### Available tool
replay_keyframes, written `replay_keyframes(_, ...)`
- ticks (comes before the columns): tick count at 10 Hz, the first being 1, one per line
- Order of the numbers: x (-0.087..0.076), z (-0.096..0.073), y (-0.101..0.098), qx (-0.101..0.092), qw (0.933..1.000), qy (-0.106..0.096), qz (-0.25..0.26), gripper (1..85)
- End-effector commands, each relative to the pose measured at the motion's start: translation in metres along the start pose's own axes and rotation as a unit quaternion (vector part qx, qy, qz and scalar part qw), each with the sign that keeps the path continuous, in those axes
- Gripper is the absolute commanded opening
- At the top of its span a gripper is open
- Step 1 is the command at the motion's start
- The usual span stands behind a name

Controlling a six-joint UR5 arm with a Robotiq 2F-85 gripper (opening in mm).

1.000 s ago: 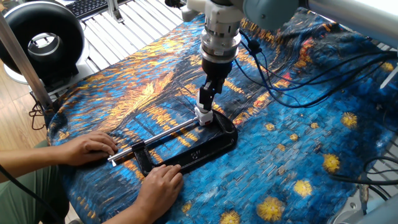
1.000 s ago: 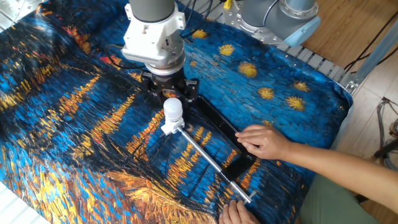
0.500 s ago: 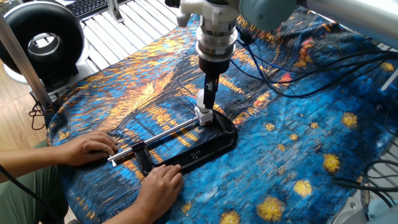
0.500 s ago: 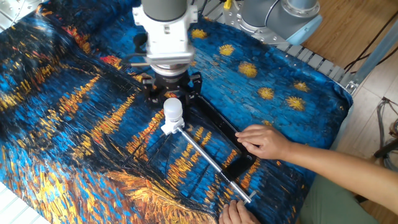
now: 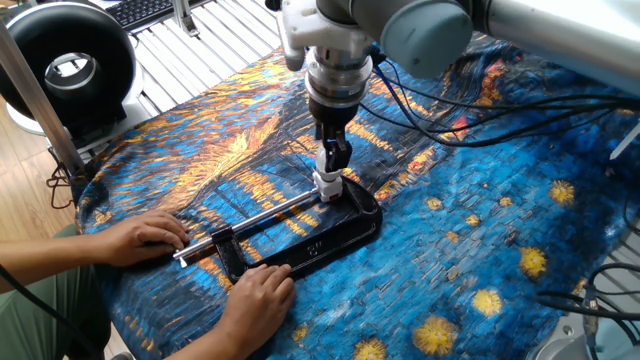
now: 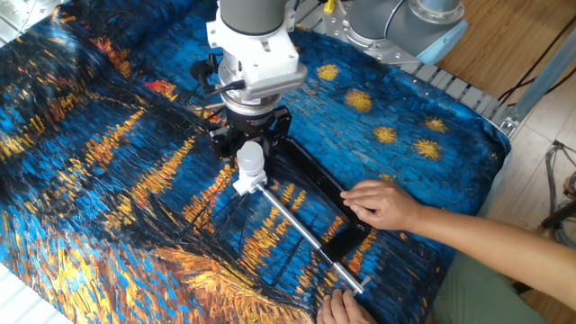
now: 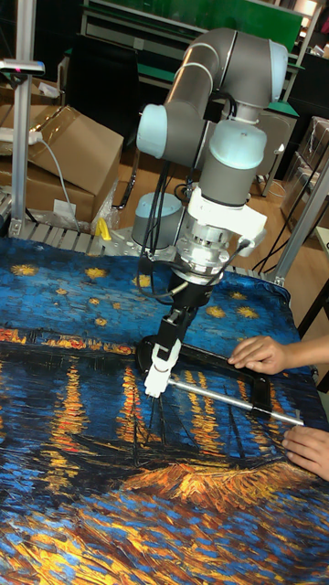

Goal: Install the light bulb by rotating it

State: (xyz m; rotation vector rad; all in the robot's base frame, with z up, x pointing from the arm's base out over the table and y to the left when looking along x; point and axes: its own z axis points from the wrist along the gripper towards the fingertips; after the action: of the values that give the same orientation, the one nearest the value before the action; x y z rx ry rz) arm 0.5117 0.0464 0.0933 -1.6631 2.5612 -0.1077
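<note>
Above the clamped light bulb (image 6: pixel 249 158), the tool (image 6: pixel 249 144) points straight down

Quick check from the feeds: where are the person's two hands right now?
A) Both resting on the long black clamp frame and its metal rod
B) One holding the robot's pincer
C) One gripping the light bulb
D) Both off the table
A: one hand lies on the black clamp frame and the other hand sits at the metal rod end, both clear of the light bulb and pincer.
</note>
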Motion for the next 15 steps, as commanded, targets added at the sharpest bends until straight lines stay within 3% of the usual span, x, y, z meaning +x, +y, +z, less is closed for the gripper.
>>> replay_keyframes(1,-0.001,0.001,-0.002,0.007,0.9991,-0.007,-0.042,64.0)
replay_keyframes(8,0.004,0.002,0.003,-0.002,0.9997,-0.001,-0.023,52.0)
replay_keyframes(13,0.005,0.003,0.009,-0.012,0.9995,-0.004,0.031,42.3)
replay_keyframes(15,0.004,0.002,0.01,-0.019,0.9961,-0.008,0.086,41.3)
